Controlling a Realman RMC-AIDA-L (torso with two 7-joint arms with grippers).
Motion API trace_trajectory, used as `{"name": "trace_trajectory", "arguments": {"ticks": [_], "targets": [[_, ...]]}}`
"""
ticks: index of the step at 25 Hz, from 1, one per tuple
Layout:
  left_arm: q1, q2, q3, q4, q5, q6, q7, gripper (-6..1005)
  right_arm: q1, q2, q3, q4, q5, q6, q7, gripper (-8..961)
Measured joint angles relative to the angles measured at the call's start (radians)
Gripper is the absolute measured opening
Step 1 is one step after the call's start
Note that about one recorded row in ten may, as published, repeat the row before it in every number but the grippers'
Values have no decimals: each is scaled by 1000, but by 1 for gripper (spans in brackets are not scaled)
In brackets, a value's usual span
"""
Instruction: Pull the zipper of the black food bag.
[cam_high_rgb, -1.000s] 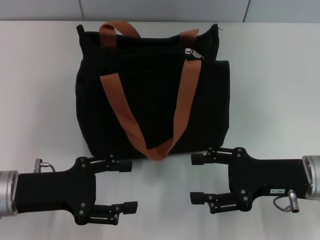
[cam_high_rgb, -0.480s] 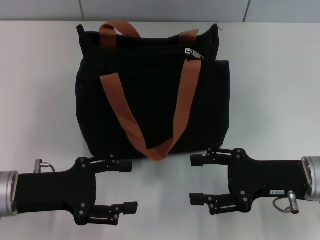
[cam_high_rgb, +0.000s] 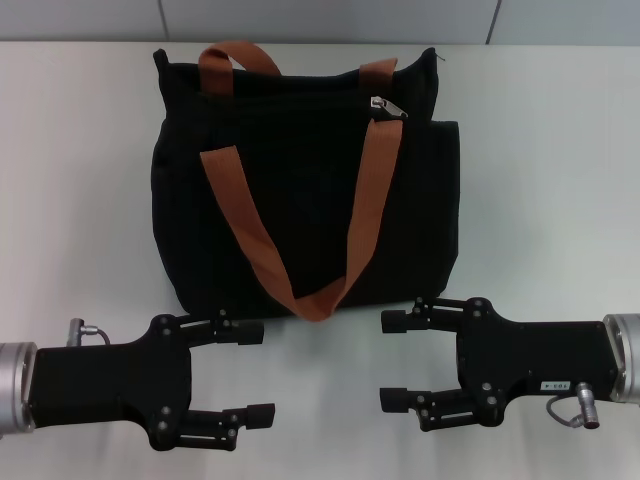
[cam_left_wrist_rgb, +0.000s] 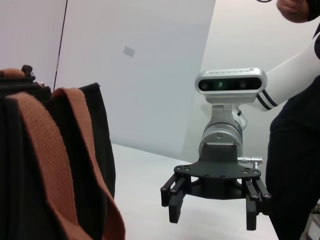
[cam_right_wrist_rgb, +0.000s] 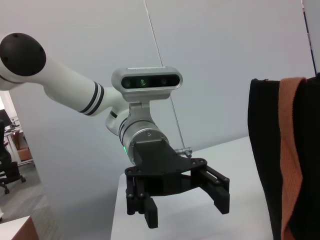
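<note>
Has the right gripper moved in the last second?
Barely: the right gripper stays open near the black food bag's near edge, only slightly nearer the robot.

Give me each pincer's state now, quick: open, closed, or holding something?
Left pincer: open, empty, near the front edge of the boxy black fabric food bag.
Right pincer: open, empty, facing the left one, also clear of the bag.

Almost nothing differs from a second earlier; the right gripper (cam_high_rgb: 390, 360), fingers spread wide over the white table (cam_high_rgb: 540, 200) near the front edge of the black food bag (cam_high_rgb: 300, 200), has drifted very slightly toward the robot; its wrist connector sits a touch lower in the head view.
</note>
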Motion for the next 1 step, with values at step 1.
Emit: {"name": "trace_trajectory", "arguments": {"ticks": [1], "targets": [[1, 0, 0, 0, 0, 0, 0, 833, 0, 0, 0, 0, 0, -1, 0, 817]]}}
